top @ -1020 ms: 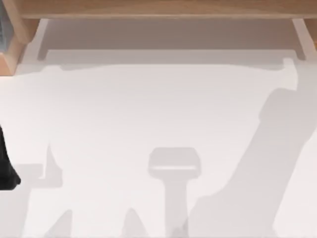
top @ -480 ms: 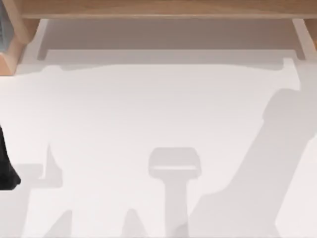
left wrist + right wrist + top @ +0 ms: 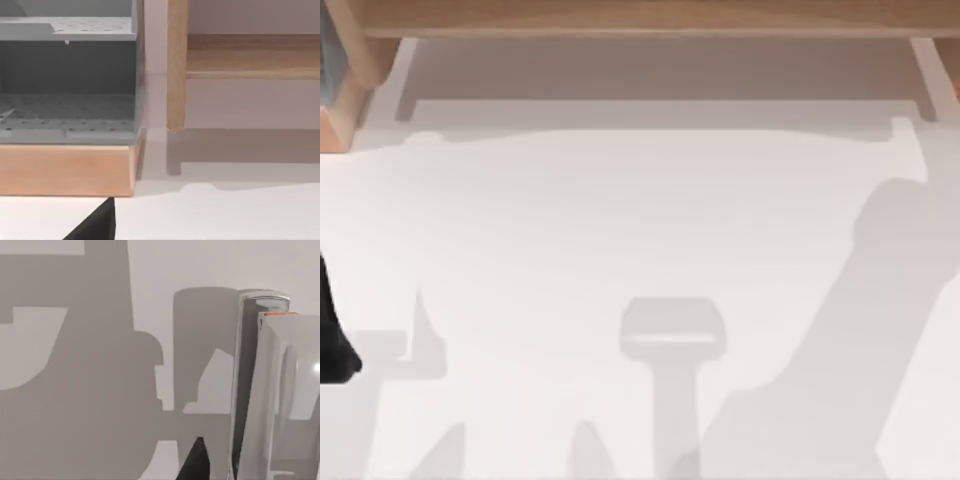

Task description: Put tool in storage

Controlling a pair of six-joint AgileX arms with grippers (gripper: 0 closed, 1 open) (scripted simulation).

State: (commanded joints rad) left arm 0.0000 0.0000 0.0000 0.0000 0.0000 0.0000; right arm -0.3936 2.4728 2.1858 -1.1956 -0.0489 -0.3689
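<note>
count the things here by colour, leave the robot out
silvery-white: 1, the tool
grey: 1, the storage rack
wood-coloured: 2, the rack's base and the shelf frame
white: 1, the table
total: 5

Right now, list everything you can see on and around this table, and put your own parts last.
tool: one, pale silvery-white with a dark stripe, close in the right wrist view, over the table
storage unit: one, grey and perforated, on a wooden base at the table's far left corner
wooden frame: one, light wood, along the far edge
table: one, white
shadows: several, grey, one T-shaped at front middle
left arm: one, black, at the table's left edge
right end effector: one, black, beside the tool
</note>
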